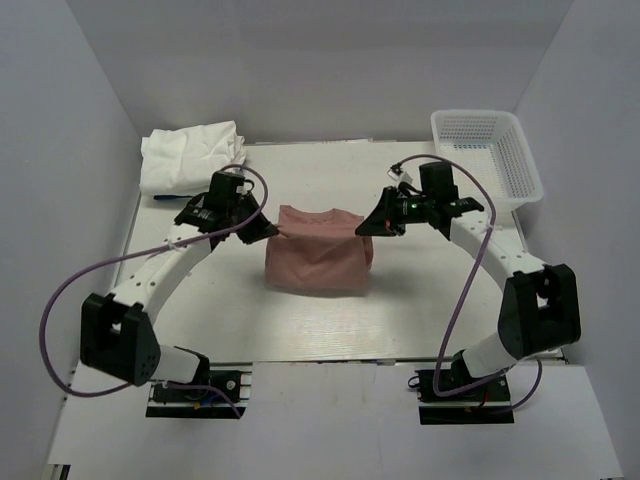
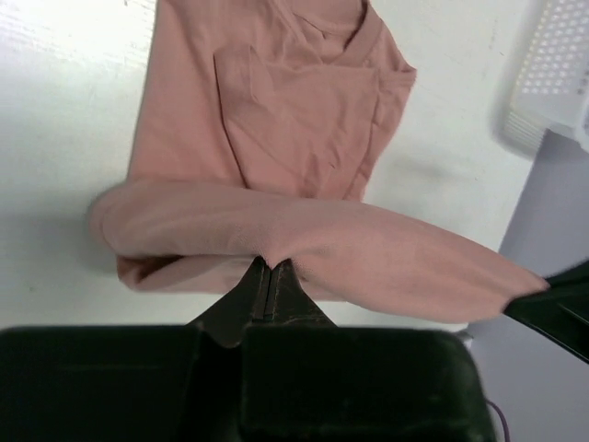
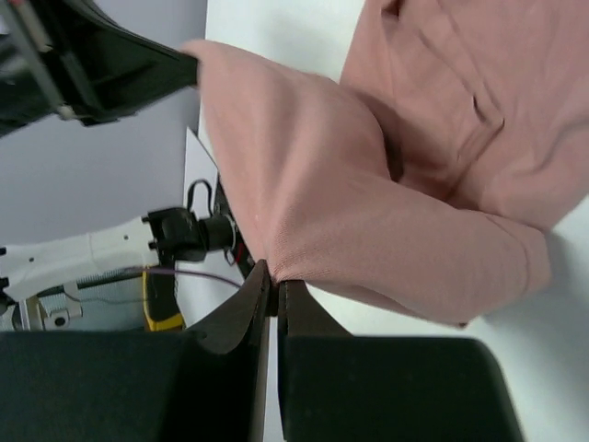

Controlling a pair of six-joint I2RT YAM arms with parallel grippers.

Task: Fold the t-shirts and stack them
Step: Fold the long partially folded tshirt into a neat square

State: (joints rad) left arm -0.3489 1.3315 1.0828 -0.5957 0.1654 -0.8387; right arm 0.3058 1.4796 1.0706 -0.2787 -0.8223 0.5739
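White table (image 1: 330, 330) – pink shirt (image 1: 320, 262) half-folded at centre, edge held up by left gripper (image 1: 273, 230) and right gripper (image 1: 363, 228), both pinching it; white shirts (image 1: 190, 155) far-left, basket (image 1: 490, 150) far-right.

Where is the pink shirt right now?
In the overhead view the pink shirt sits mid-table, its near edge pinched by the left hand and the right hand, with the white shirts far left and the basket far right.

Pale grey enclosure: back wall (image 1: 320, 70), left wall (image 1: 55, 180), right wall (image 1: 600, 130) boxing in white table (image 1: 400, 320). Light even, diffuse; soft shadows on table. White panel (image 1: 330, 420) along near edge.
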